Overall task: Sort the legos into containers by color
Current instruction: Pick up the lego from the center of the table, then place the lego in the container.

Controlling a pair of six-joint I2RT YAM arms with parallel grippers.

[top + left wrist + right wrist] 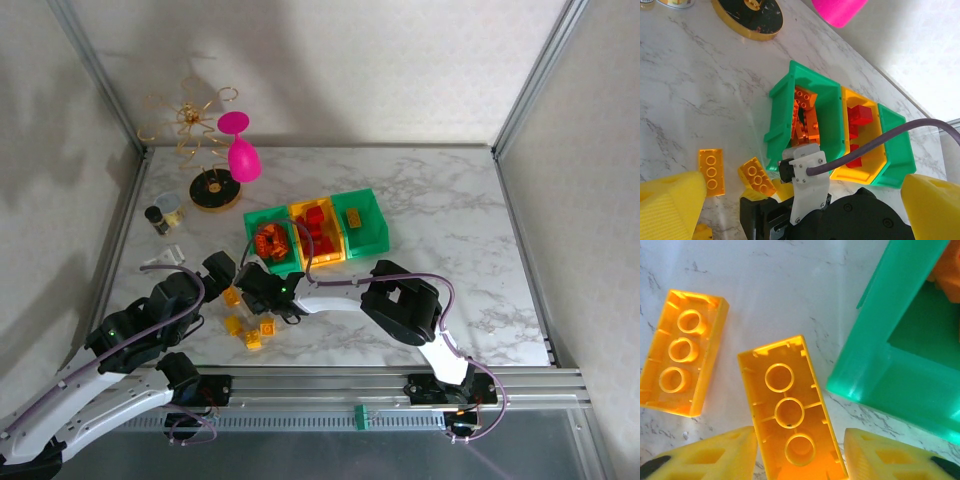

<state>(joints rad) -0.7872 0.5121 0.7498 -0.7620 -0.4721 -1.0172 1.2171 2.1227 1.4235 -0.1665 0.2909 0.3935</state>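
**Right arm.** My right pincer (800,440) sits low over the white marble-patterned counter (790,280), just beside a corner of the green rectangular plastic bin (890,335). Its two yellow fingers (715,457) stand one at each long side of an orange-yellow plastic brick (787,400). This brick lies flat on the counter, hollow underside up, with three round tubes showing. The fingers are at or just beside the brick's walls. I cannot tell whether they press on it. A second orange-yellow brick (682,352), also underside up, lies near the first but apart from it, outside the fingers.

**Left arm.** My left pincer (803,182) hangs to the left of my right pincer and higher up. Its fingers are spread wide and are clear of every brick.

**Containers.** Three bins stand in one row, touching side by side.
- The green rectangular plastic bin, the one nearest my right pincer, holds orange bricks (805,102).
- The yellow-orange bin (865,172) in the middle holds red bricks (860,116).
- The second green bin (897,150) at the far end holds one yellow brick (354,217).

**Remaining bricks.** Several loose orange-yellow bricks (253,340) lie on the counter near its front edge, between my two arms.

**Other items.** At the far left of the counter, a pink goblet (240,155) hangs upside down on a gold wire stand (190,125) with a round black base. A small glass jar (160,215) stands near that base.
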